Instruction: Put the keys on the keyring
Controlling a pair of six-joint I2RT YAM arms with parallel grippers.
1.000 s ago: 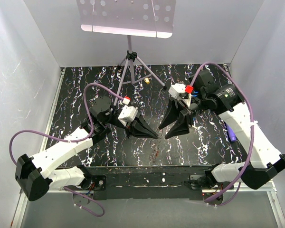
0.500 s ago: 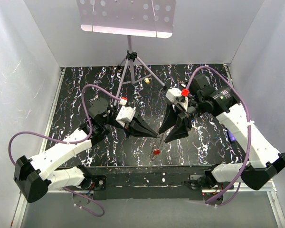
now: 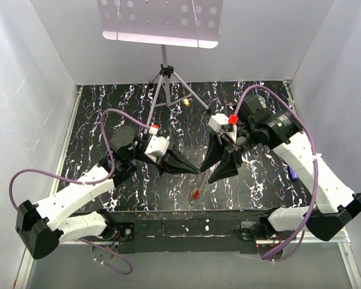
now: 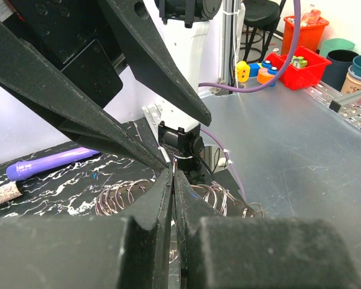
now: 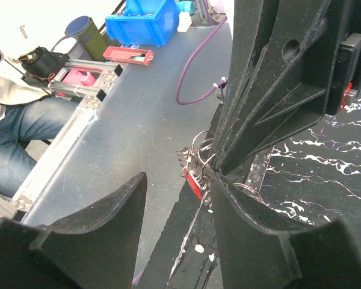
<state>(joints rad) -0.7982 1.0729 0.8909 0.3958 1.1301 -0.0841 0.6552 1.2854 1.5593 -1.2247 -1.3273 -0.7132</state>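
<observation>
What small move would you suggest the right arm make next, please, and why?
Probably bring the open right gripper onto the red key, which dangles from the keyring pinched by the shut left gripper, to steady it.

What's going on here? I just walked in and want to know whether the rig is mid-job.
It is mid-job, putting keys on a ring. The left gripper is shut on the keyring, a bunch of thin wire loops at its fingertips, and a red-headed key dangles just below those loops. The right gripper is open and close beside the ring, holding nothing. Whether the red key is fully threaded on can't be told from these views.
</observation>
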